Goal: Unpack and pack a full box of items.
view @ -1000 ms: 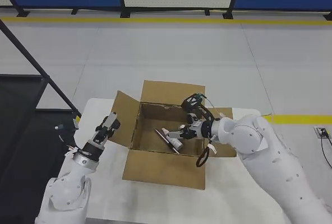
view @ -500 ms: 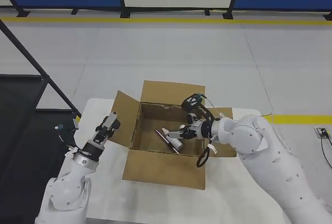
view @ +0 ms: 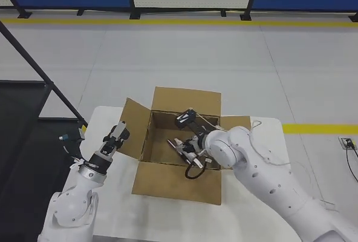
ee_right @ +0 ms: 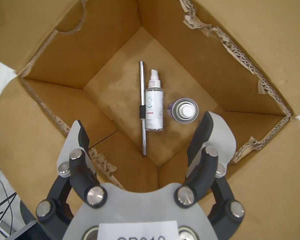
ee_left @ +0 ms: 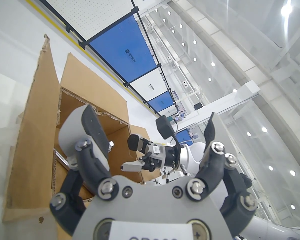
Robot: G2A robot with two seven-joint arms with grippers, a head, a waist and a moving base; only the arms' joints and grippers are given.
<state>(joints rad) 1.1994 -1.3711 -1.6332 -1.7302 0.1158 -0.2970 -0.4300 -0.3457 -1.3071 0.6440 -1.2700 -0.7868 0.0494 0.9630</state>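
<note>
I've swung my right claw [ee_right: 143, 119] across over the box [view: 176, 181], spread and empty above the spray bottle [ee_right: 154, 106], ready to unpack; left claw [ee_left: 149, 112] spread.

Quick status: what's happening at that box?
Right tool open, empty, over box. Left tool open, outside the box. Spray bottle, rod, can on its floor. Nothing blocking.

A white bench [view: 121, 202] carries one open cardboard box [view: 176, 181], which stands directly on it, about midway between the left and right edges and nearer the far edge. The box's flaps are spread outward, the left one leaning over bare bench top, their torn edges ragged
</note>
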